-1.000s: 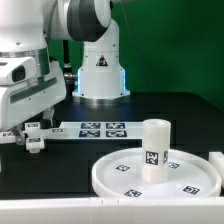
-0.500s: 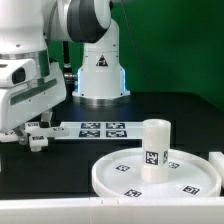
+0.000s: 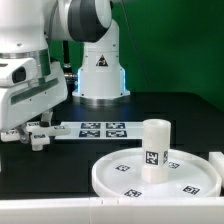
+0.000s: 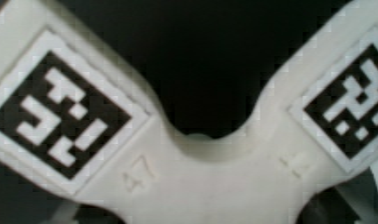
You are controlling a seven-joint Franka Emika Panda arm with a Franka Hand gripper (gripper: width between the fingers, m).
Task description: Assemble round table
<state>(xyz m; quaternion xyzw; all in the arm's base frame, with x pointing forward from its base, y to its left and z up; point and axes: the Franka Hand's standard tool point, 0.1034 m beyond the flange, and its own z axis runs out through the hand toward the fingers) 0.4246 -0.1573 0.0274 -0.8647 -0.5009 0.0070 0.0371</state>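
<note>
The large rimmed round disc (image 3: 155, 176) lies at the front on the exterior view's right. The short cylinder leg (image 3: 154, 148) stands upright on it. My gripper (image 3: 30, 131) is low over the table at the exterior view's left, down on the cross-shaped base (image 3: 38, 139). In the wrist view the base (image 4: 204, 165) fills the frame very close up, two of its arms spreading apart, each with a square tag. My fingers just show at its bottom corners, and they are closed on the base.
The marker board (image 3: 97, 129) lies flat on the black table behind the disc. The robot's white pedestal (image 3: 98, 70) stands at the back, before a green wall. My arm's white body (image 3: 30, 80) fills the exterior view's upper left.
</note>
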